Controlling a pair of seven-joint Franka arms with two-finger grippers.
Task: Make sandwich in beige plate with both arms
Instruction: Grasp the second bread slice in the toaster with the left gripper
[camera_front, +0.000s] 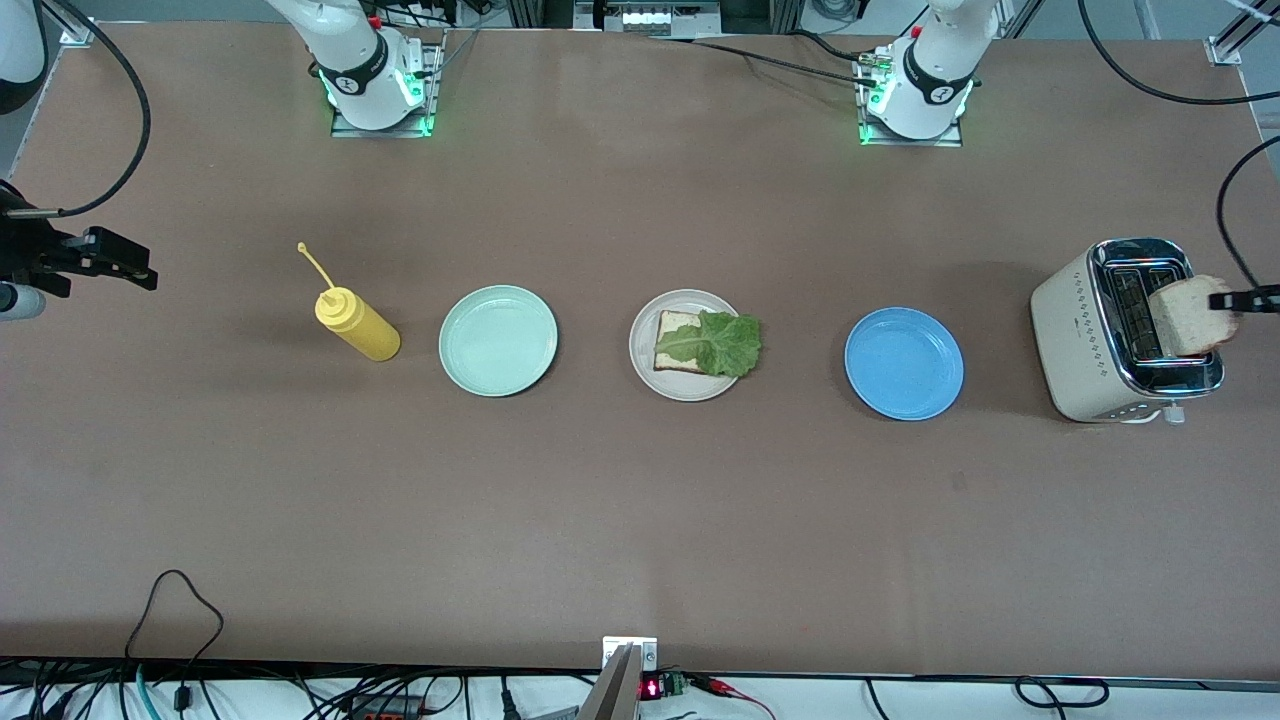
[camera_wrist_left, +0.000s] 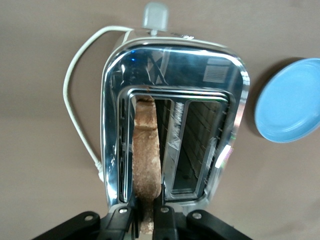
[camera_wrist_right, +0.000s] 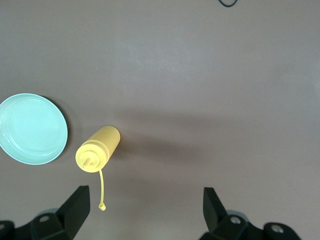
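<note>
Across the front view, the beige plate (camera_front: 644, 365) holds one bread slice (camera_front: 676, 341) under lettuce (camera_front: 725, 343), between mint plate (camera_front: 498, 340) and blue plate (camera_front: 903, 363). Left wrist view: left gripper (camera_wrist_left: 146, 220) pinches a toast slice (camera_wrist_left: 146, 155) over the toaster (camera_wrist_left: 227, 100). Right wrist view: right gripper (camera_wrist_right: 145, 205), fingers spread wide and empty, waits above the mustard bottle (camera_wrist_right: 97, 149).

left gripper (camera_front: 1232, 298) clamped on bread slice (camera_front: 1190, 315) over toaster (camera_front: 1110, 335); beige plate (camera_front: 648, 365) holds bread plus lettuce (camera_front: 722, 343); right gripper (camera_front: 120, 262) waits, fingers apart

2 white arms (camera_front: 365, 60) with black bands and green-lit bases — black cables trail off; black grippers (camera_wrist_right: 145, 210) show round screws.
</note>
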